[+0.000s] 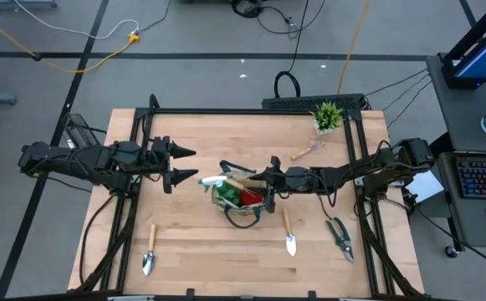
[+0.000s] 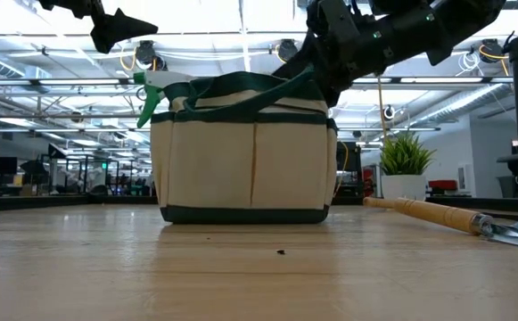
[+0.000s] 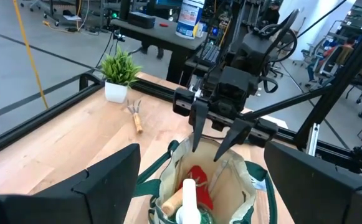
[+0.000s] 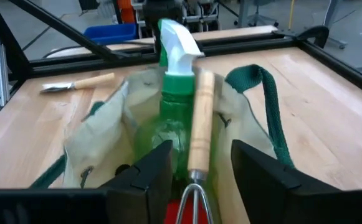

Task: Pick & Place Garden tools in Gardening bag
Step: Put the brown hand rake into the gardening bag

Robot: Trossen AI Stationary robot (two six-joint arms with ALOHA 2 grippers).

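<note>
right pincer [image 1: 269, 186] released over bag [image 1: 241, 201], rake [image 4: 196, 124] lying between its fingers | left pincer [image 1: 184, 164] spread, waiting beside bag | nearest tool: trowel [image 1: 289, 232] toward the front edge, handle pointing at right pincer

Rake [image 4: 196, 155] tines cut off; glove [image 3: 196, 180] mostly buried in bag [image 3: 243, 186].

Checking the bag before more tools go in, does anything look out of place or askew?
Nothing spilled or damaged. The gardening bag stands upright. The spray bottle and a wooden-handled tool lean across it, poking above the rim rather than sitting down inside, with the right gripper over the bag, jaws open.
</note>
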